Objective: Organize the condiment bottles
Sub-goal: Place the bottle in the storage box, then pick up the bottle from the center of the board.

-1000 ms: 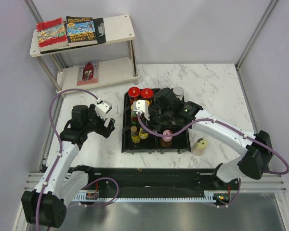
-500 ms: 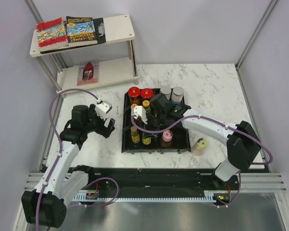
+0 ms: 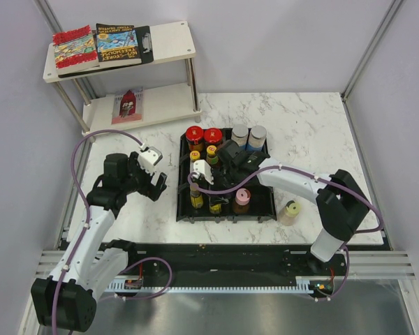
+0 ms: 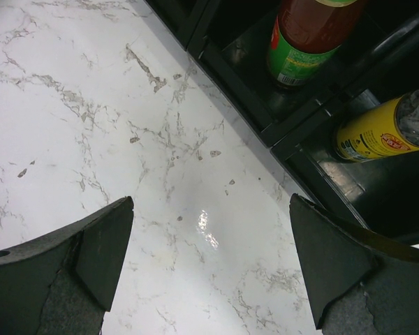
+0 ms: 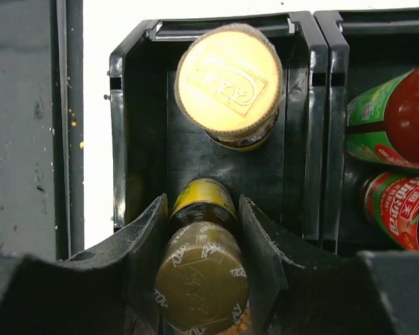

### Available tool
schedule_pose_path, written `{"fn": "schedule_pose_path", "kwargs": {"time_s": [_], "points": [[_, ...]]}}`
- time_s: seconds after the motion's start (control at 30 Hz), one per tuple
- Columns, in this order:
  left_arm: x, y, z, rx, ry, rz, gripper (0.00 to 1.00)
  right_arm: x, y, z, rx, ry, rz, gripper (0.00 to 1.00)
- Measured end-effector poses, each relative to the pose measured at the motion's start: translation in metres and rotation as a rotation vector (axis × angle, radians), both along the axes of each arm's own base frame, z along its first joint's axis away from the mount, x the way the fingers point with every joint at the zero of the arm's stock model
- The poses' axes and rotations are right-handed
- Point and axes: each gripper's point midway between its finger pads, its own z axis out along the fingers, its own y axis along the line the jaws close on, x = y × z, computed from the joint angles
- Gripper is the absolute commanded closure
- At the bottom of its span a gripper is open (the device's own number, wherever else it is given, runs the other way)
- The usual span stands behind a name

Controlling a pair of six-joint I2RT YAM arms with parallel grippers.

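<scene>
The right end effector (image 5: 202,209) is clamping an olive-capped bottle (image 5: 201,286), which is standing in a corner compartment of the black tray (image 3: 262,201) beside a cream-capped jar (image 5: 228,82). The left end effector (image 4: 211,209) is hovering, fingers wide apart, over the bench (image 4: 91,105) just left of the tray. A yellow-capped jar (image 3: 291,209) is standing just right of the tray.

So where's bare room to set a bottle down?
Bare marble lies behind the black tray toward the back right corner, and between the tray and the left arm. The tray is crowded with bottles; a cream-capped jar stands by its right side.
</scene>
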Motion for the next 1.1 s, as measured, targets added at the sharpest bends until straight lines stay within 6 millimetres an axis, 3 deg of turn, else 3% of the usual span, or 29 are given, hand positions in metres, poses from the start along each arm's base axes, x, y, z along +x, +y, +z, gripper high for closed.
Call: {"fn": "schedule_pose_path", "kwargs": {"time_s": [0.03,0.1,0.13,0.23,0.37,0.47,0.53,0.67,0.73,0.83,0.97,1.1], "points": [[0.0,0.0,0.0,0.0,0.0,0.0,0.01,0.0,0.001,0.0,0.0,0.002,0.007,0.43],[0.0,0.0,0.0,0.0,0.0,-0.001,0.01,0.0,0.001,0.0,-0.004,0.008,0.022,0.33],[0.0,0.0,0.0,-0.001,0.0,-0.001,0.01,-0.001,0.001,0.0,-0.006,0.012,0.029,0.22],[0.0,-0.001,0.001,-0.002,-0.003,-0.003,0.01,-0.008,-0.003,-0.002,-0.025,0.032,0.057,0.02],[-0.001,-0.001,0.002,-0.005,-0.006,-0.006,0.01,-0.013,-0.006,0.006,-0.033,0.043,0.084,0.02],[-0.001,-0.001,0.002,-0.005,-0.006,-0.007,0.01,-0.013,-0.007,0.024,-0.017,0.028,0.084,0.02],[-0.001,-0.001,0.002,-0.006,-0.006,-0.007,0.01,-0.013,-0.006,0.044,0.009,0.002,0.081,0.02],[-0.001,-0.002,0.002,-0.009,-0.005,-0.012,0.01,-0.007,-0.006,0.107,0.09,-0.107,0.059,0.02],[-0.002,-0.004,0.002,-0.014,-0.005,-0.018,0.01,-0.002,-0.011,0.14,0.122,-0.182,0.023,0.02],[-0.002,-0.004,0.003,-0.017,-0.008,-0.022,0.01,0.007,-0.024,0.172,0.128,-0.277,-0.04,0.02],[-0.002,-0.005,0.004,-0.019,-0.011,-0.023,0.01,0.021,-0.061,0.175,0.05,-0.319,-0.153,0.02],[-0.003,-0.005,0.004,-0.022,-0.012,-0.027,0.01,0.035,-0.125,0.142,-0.114,-0.283,-0.291,0.02]]}}
